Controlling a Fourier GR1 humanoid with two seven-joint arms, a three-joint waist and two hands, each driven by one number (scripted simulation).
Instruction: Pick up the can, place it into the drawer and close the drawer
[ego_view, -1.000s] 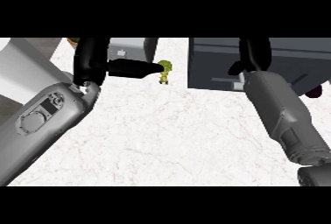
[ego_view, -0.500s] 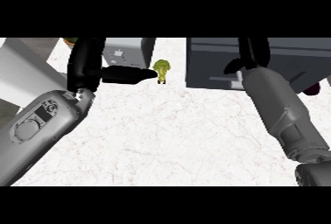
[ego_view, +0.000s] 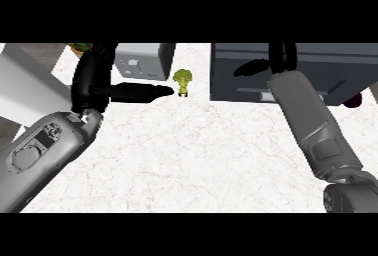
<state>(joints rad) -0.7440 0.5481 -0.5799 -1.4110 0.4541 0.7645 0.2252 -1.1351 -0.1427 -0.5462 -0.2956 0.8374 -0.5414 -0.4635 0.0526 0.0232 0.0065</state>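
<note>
No can shows in the head view. A dark grey drawer box (ego_view: 310, 67) with a bar handle fills the upper right. My right hand (ego_view: 278, 56) reaches over it from the grey forearm, black against the dark box; whether it holds anything is hidden. My left hand (ego_view: 97, 75) stands at the upper left with fingers pointing up past the view's edge. Its thumb (ego_view: 140, 93) sticks out to the right, holding nothing.
A light grey appliance (ego_view: 142, 61) stands at the back, right of my left hand. A small yellow-green vegetable (ego_view: 182, 80) sits between it and the drawer box. Something dark purple (ego_view: 354, 100) peeks out at the right edge. A white wall panel (ego_view: 29, 90) lies at the left.
My left hand's thumb has dropped slightly lower, and my right forearm has shifted a little left and further over the drawer box. My whole left hand and forearm have also moved left and lower, and the view has shifted slightly.
</note>
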